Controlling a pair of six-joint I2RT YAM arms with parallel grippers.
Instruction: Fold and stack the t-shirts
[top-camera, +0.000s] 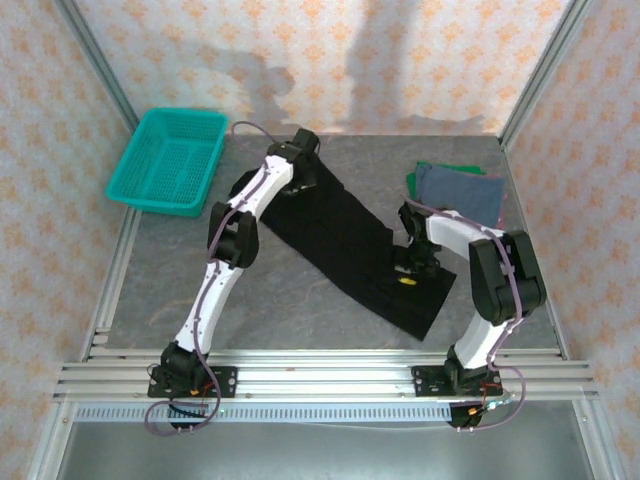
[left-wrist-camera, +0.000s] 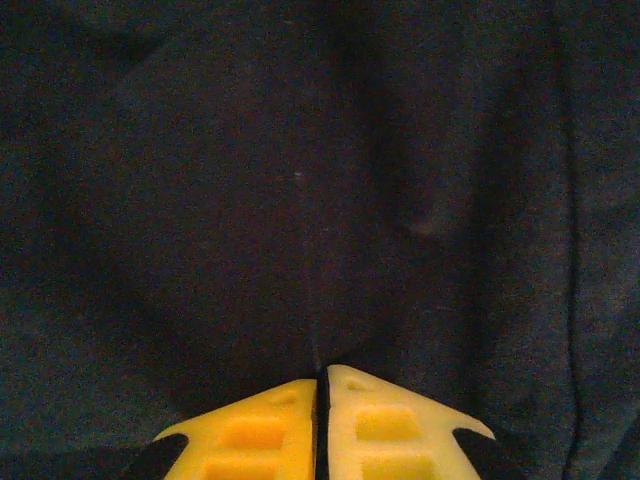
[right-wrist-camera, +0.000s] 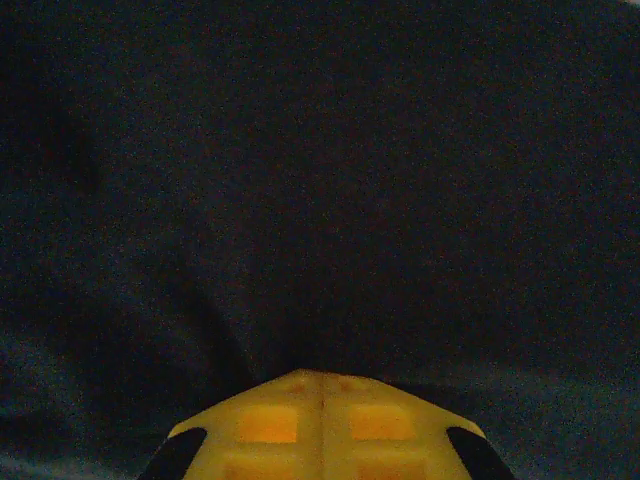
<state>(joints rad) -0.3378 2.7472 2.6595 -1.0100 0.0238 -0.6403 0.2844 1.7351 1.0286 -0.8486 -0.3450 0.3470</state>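
The black t-shirt (top-camera: 335, 235) is spread in a diagonal band across the table (top-camera: 250, 300). It is being let go at its far end by the opening left gripper (left-wrist-camera: 322, 378) and pinched close to its near end by the clenched right gripper (right-wrist-camera: 320, 378). Only a thin fold seems to be held at the right gripper's tip, so the cloth could be lost if it is lifted unevenly. The folded slate-blue shirt (top-camera: 462, 192), lying near the right arm (top-camera: 500, 270), could be dragged askew by a wide swing.
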